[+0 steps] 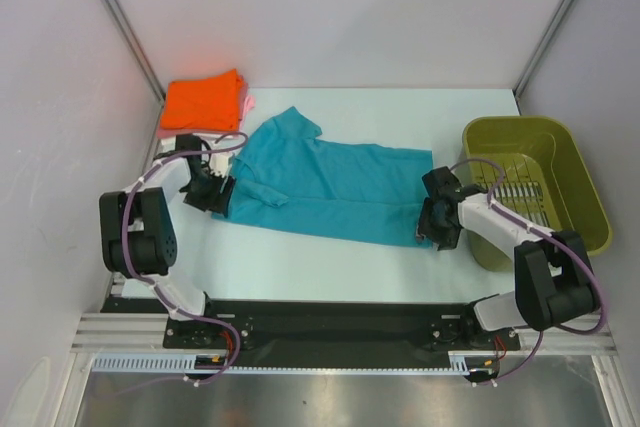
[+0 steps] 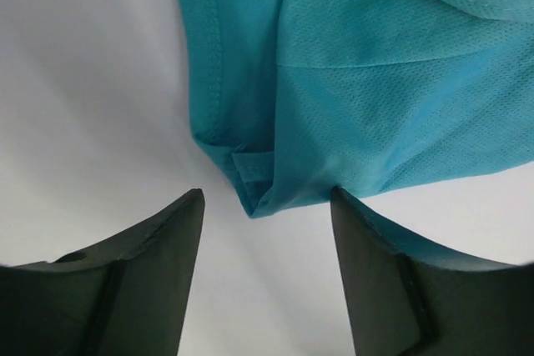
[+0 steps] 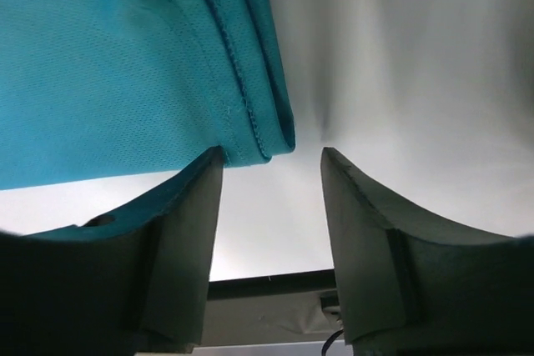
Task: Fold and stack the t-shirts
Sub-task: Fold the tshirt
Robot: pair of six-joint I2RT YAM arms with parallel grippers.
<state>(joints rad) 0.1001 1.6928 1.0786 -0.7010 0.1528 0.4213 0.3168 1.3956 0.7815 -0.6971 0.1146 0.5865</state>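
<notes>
The teal t-shirt (image 1: 330,187) lies spread on the counter (image 1: 300,267). The left pincer (image 2: 265,206) stands apart at the shirt's left edge and the right pincer (image 3: 271,156) stands apart at its right hem.

Bare tabletop (image 1: 300,267) was left free behind both hands. Ahead of the left hand (image 2: 265,198), passage was blocked by the orange stack close by, with the teal shirt to the hand's right. The right hand (image 3: 272,154) was hemmed by the basket (image 1: 580,182) just beside its outer side.
</notes>
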